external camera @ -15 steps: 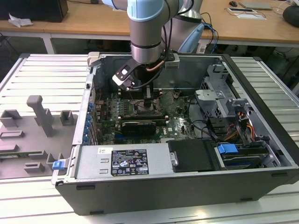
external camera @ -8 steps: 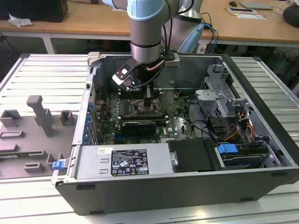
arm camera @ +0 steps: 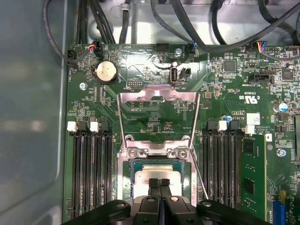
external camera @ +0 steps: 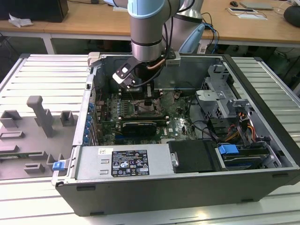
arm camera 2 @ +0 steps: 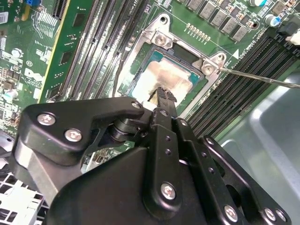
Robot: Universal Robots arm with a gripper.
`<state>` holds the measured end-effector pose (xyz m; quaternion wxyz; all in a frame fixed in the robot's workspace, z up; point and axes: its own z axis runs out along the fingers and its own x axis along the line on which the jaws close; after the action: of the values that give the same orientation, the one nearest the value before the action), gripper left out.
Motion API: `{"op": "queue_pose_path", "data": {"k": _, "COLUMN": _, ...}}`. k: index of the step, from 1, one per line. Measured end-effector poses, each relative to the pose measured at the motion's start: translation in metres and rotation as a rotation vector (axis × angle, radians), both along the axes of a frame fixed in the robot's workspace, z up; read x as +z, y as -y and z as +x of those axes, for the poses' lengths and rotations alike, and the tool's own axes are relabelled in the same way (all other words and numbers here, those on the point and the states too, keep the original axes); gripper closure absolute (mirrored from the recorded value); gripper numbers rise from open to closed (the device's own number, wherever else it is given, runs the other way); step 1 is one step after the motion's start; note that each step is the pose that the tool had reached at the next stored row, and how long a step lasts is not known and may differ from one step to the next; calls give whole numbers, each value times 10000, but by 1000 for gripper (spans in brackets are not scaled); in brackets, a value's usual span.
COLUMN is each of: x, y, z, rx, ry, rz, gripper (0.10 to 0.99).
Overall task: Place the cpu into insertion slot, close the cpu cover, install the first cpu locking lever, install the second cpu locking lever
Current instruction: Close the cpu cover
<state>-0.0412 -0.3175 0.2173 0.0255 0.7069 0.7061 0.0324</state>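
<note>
The pale silvery cpu (arm camera: 157, 169) (arm camera 2: 166, 75) lies flat inside the square insertion slot (arm camera: 128, 174) (arm camera 2: 151, 52) on the green motherboard. My gripper (arm camera: 159, 182) (arm camera 2: 163, 93) is shut, its two black fingers pressed together with their tips right over the chip's near edge; nothing shows between them. The cpu cover (arm camera: 157, 95), a thin metal frame with a big window, stands flipped open beyond the socket. A thin wire locking lever (arm camera: 200, 180) (arm camera 2: 267, 79) sticks out unlatched beside the socket. In the exterior view the gripper (external camera: 147, 100) reaches down into the open computer case.
Black memory slots (arm camera: 91, 168) (arm camera: 225, 164) flank the socket on both sides. A long black card (external camera: 139, 126) lies nearer the front. Cables (arm camera: 187, 28), drive cages (external camera: 218, 93) and the case walls (external camera: 89, 93) enclose the board. A grey fixture tray (external camera: 33, 136) sits outside at the exterior view's left.
</note>
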Motion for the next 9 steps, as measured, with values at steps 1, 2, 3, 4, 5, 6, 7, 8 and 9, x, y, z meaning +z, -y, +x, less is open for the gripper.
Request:
{"op": "queue_pose_path", "data": {"k": 1, "x": 3, "y": 0, "z": 0, "rx": -1, "ry": 1, "rz": 0, "gripper": 980}}
{"op": "queue_pose_path", "data": {"k": 2, "x": 8, "y": 0, "z": 0, "rx": -1, "ry": -1, "rz": -1, "gripper": 980}}
{"op": "queue_pose_path", "data": {"k": 3, "x": 12, "y": 0, "z": 0, "rx": -2, "ry": 0, "rz": 0, "gripper": 980}}
{"op": "queue_pose_path", "data": {"k": 4, "x": 16, "y": 0, "z": 0, "rx": -2, "ry": 1, "rz": 1, "gripper": 980}}
{"op": "queue_pose_path", "data": {"k": 5, "x": 19, "y": 0, "z": 0, "rx": -3, "ry": 0, "rz": -1, "gripper": 980}}
{"op": "queue_pose_path", "data": {"k": 6, "x": 27, "y": 1, "z": 0, "rx": -3, "ry": -2, "rz": -4, "gripper": 980}}
{"op": "queue_pose_path", "data": {"k": 7, "x": 35, "y": 0, "z": 0, "rx": -3, "ry": -2, "rz": -1, "gripper": 980}}
{"op": "queue_pose_path", "data": {"k": 8, "x": 40, "y": 0, "z": 0, "rx": -3, "ry": -3, "rz": -1, "gripper": 980}}
{"op": "queue_pose_path", "data": {"k": 9, "x": 41, "y": 0, "z": 0, "rx": -3, "ry": -1, "rz": 1, "gripper": 980}}
